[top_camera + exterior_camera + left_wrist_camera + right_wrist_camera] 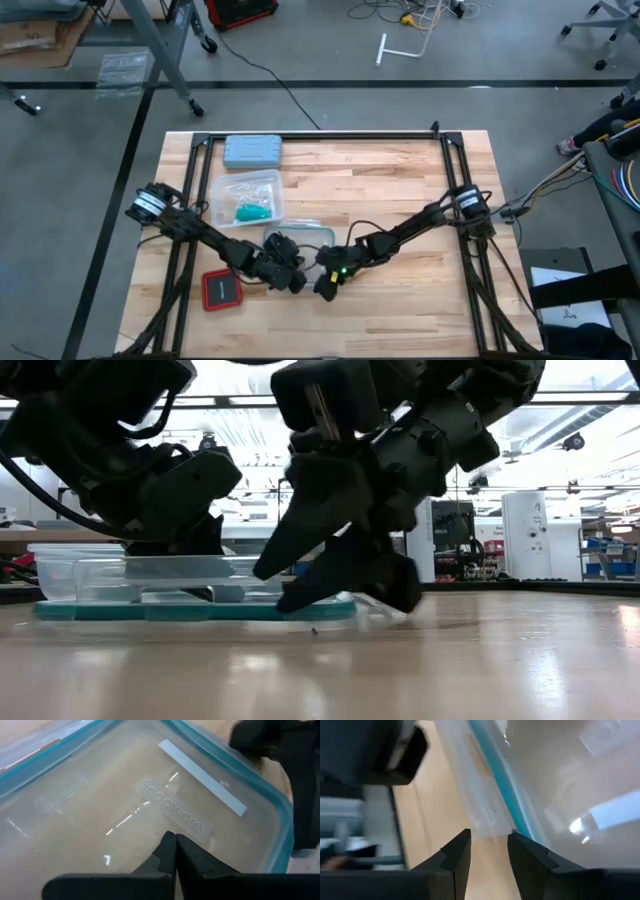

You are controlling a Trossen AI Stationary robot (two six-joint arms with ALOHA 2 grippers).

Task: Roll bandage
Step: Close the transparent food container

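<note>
Your right hand (345,585) straddles the lid (150,795)'s tab, slightly open, gripping nothing; the left hand (172,852) presses down closed and empty. Pinching shallowly, you'd likely slip off.

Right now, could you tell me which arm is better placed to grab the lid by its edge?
Right, I think. The right gripper is open with the lid edge just ahead of its gap; the left gripper is shut, tips over the lid's middle.
</note>
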